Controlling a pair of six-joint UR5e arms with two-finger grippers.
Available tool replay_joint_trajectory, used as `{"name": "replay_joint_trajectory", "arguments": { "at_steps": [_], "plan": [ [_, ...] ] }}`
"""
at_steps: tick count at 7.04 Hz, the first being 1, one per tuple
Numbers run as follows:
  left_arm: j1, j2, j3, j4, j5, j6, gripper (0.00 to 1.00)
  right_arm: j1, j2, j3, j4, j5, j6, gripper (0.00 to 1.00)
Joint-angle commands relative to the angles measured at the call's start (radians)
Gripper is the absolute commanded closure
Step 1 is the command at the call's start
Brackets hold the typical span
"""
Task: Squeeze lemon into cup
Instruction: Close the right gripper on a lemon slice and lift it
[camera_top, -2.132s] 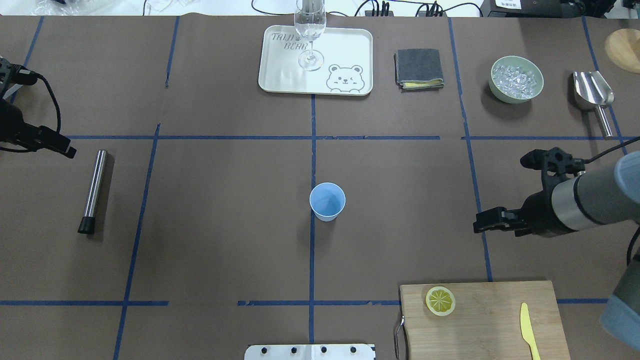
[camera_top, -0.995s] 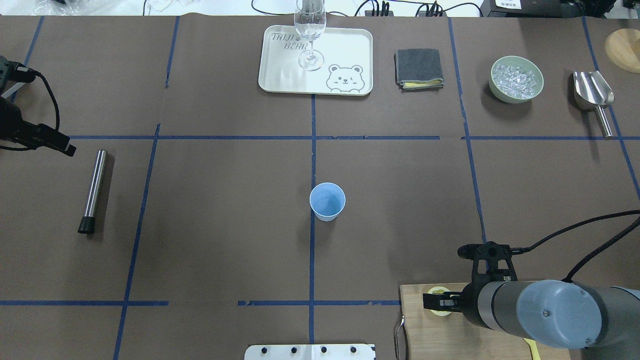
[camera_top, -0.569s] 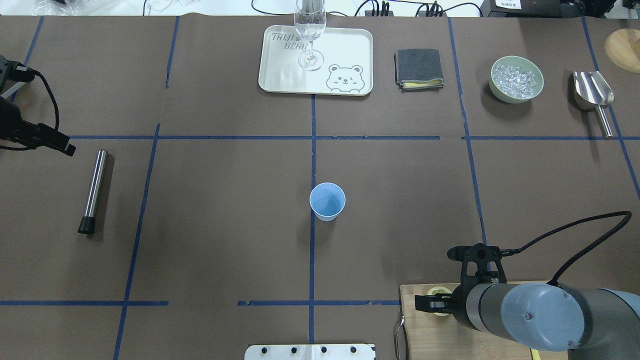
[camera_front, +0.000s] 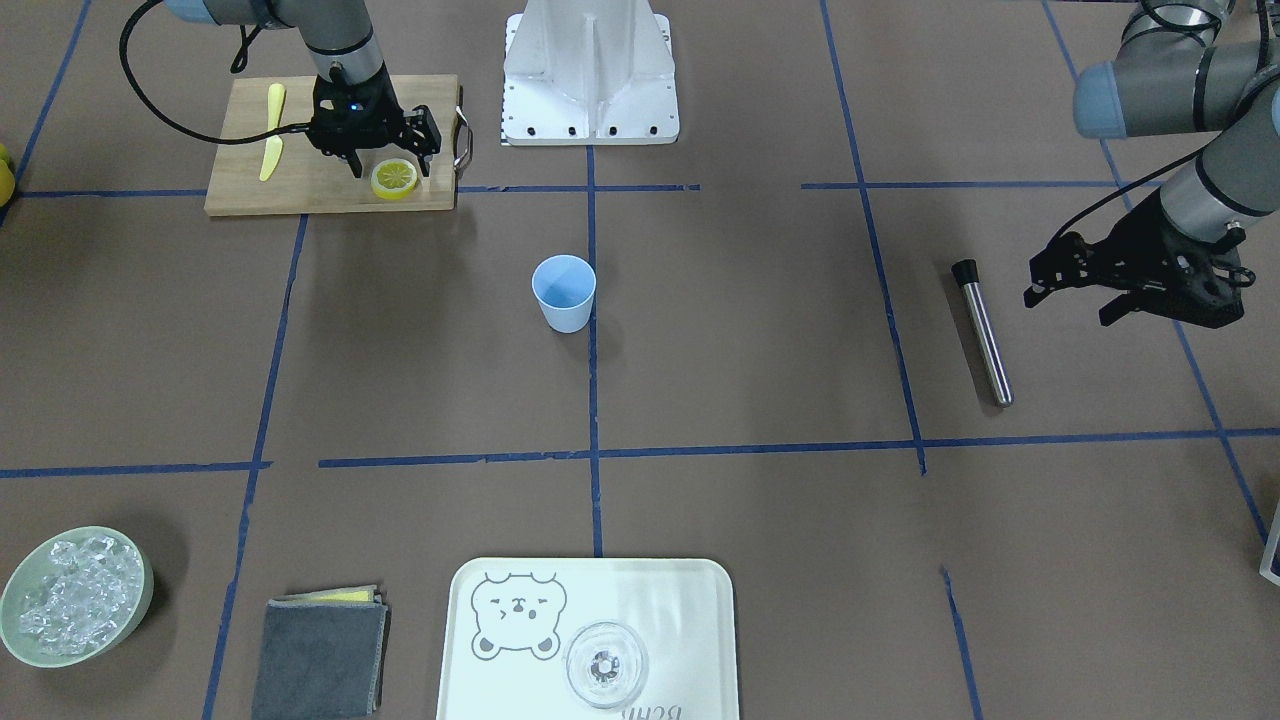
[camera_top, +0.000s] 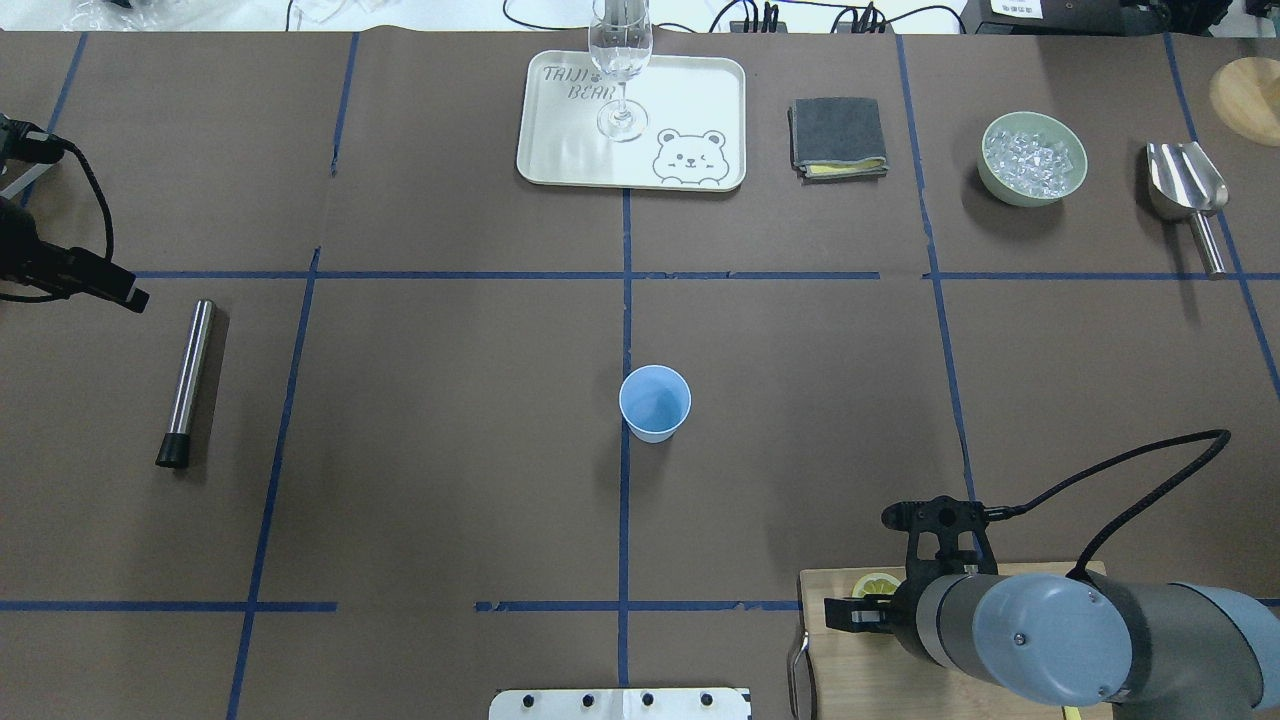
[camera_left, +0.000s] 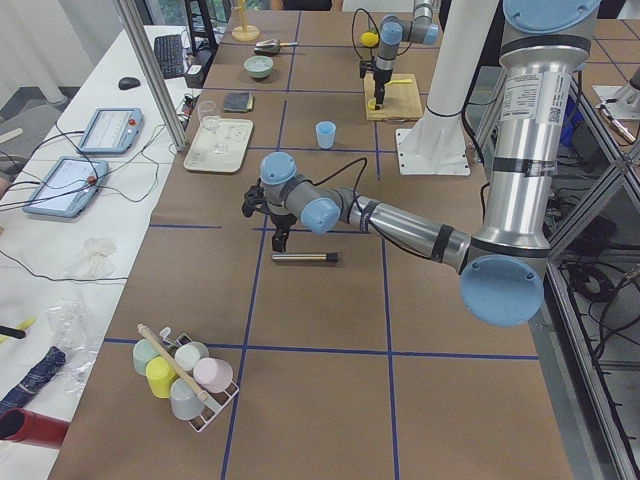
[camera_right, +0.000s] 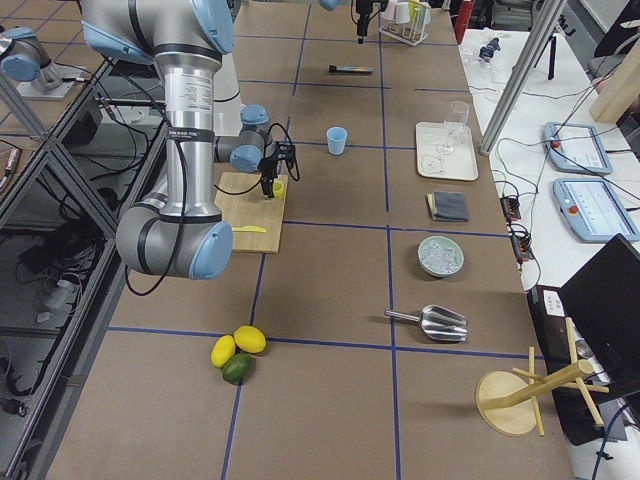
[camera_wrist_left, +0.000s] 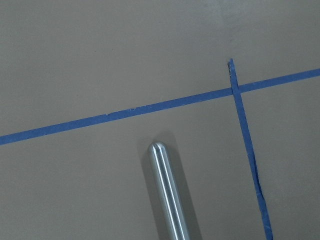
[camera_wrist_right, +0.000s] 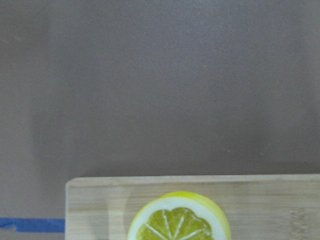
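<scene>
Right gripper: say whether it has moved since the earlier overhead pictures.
Yes. The right gripper moved down-frame to the wooden cutting board, above the yellow lemon slice.

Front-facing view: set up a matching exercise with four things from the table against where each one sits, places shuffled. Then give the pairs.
Things
1. lemon slice
2. cup
3. wine glass
4. steel rod

Places
a. standing on the white tray
b. lying flat on the wooden cutting board
c. upright near the middle of the table
d. lying on its side on the bare table cover

Pairs: 1-b, 2-c, 3-a, 4-d
</scene>
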Motion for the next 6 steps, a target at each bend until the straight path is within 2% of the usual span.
{"name": "replay_joint_trajectory", "arguments": {
  "at_steps": [1,3,6],
  "plan": [
    [0.000,0.000,-0.006,0.001,-0.002,0.000,0.00,0.002,-0.001,-0.003,0.000,0.000,0.000,0.22],
    [0.000,0.002,-0.009,0.001,-0.002,-0.020,0.00,0.002,0.000,0.002,0.000,0.000,0.000,0.60],
    [0.000,0.002,-0.016,0.001,-0.003,-0.021,0.00,0.019,-0.006,0.020,0.000,0.002,0.000,0.61]
  ]
}}
